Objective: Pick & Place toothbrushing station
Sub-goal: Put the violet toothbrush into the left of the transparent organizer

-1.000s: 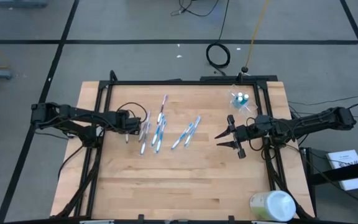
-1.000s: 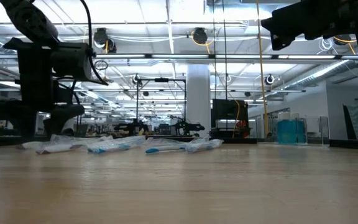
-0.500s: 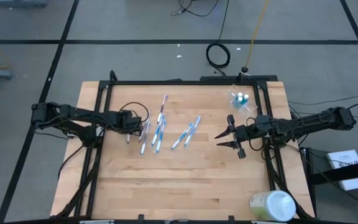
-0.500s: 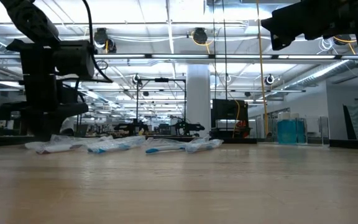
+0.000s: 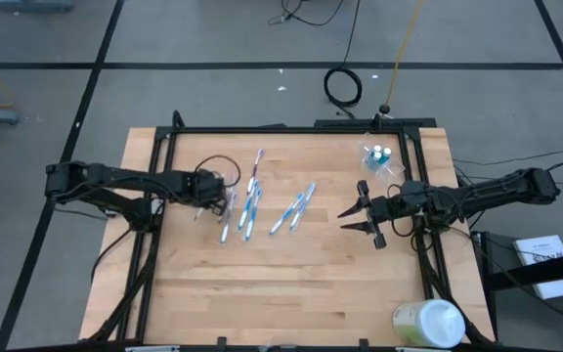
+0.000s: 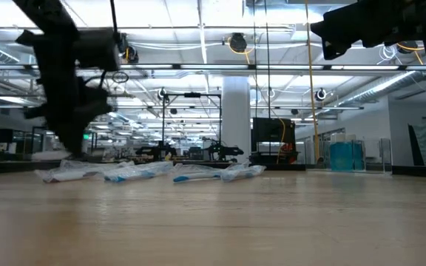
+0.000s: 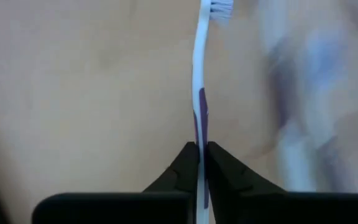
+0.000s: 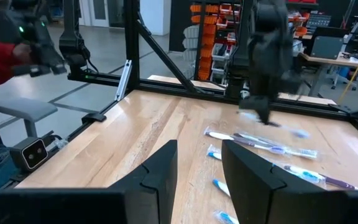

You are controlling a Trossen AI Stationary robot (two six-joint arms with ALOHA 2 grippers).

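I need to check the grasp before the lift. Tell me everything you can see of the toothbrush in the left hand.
The toothbrush is slim, white plastic by its look, with a purple strip along the handle and white bristles at the far end. The left hand is shut on its handle, one finger on each side, so the head points straight away from the wrist. Light wooden table lies behind it; contact with the wood cannot be told.

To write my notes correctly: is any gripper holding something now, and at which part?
The left gripper is shut on a white and purple toothbrush, gripping its handle, away from the bristle end. The right gripper is open and holds nothing.
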